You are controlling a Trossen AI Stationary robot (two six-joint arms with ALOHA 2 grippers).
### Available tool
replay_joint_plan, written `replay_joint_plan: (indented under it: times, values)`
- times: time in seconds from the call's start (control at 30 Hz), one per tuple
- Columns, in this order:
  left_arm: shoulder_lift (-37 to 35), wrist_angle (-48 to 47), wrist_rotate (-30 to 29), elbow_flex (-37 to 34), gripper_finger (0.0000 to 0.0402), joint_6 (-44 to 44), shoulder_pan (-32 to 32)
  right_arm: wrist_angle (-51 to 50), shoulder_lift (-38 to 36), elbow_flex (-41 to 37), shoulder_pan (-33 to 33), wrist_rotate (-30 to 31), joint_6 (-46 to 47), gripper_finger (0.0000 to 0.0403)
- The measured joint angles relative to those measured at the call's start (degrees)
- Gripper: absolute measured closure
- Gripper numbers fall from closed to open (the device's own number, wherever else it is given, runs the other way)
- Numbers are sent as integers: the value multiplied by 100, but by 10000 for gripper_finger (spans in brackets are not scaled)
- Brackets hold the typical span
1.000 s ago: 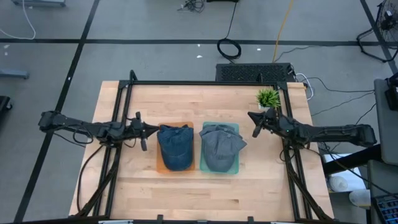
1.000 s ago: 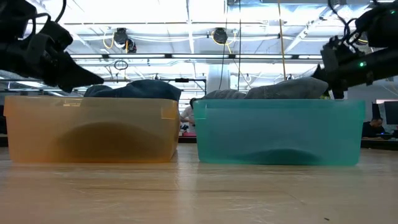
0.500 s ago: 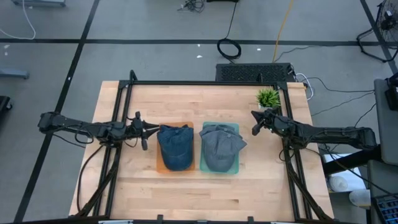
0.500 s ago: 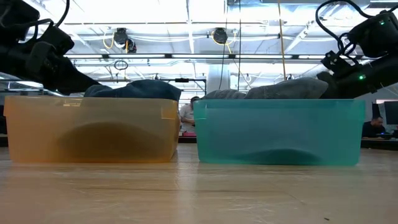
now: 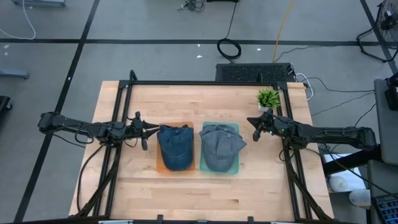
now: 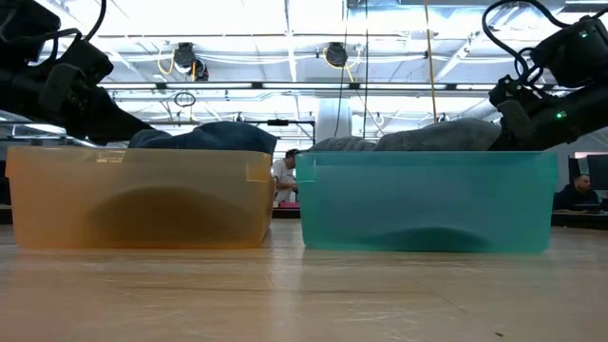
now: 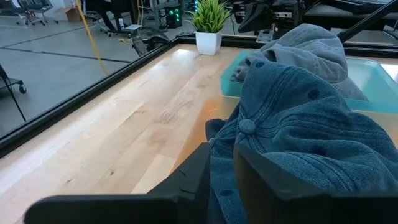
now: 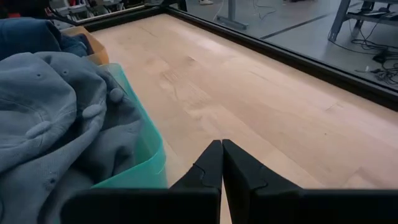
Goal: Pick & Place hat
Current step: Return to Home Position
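High view: gray fabric caps point(image 5: 219, 148) in a translucent green plastic bin point(image 5: 235, 127) are being observed left of the right gripper point(image 5: 252, 126), pinched closed and empty; left gripper point(image 5: 145, 132) narrowly parted.

Gray caps point(image 5: 221, 147) piled in translucent green bin point(image 5: 236, 167), heaped above the rim, crumpled, one brim overhanging the bin's side toward the tabletop's right edge; several crown buttons show, exact count unclear. Blue denim caps point(image 5: 175, 147) piled the same way in translucent orange bin point(image 5: 160, 165), also heaped above the rim, one crown button up, count unclear. Both bins upright, side by side, just beside each other with a narrow gap, near the middle of the tabletop; orange one toward the left edge, green one toward the right edge. All caps lie inside bins.
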Motion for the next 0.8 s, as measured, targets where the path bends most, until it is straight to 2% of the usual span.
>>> replay_joint_plan:
  times: [0.27, 0.6, 0.8]
  values:
    - [-1, 5, 0, 0, 336, -2, 0, 66, -2, 0, 0, -2, 9, 403]
    - [-1, 9, 2, 0, 328, -4, 0, 75, -4, 0, 0, -4, 9, 403]
    - [-1, 11, 2, 0, 337, -4, 0, 86, -2, 0, 0, -4, 9, 403]
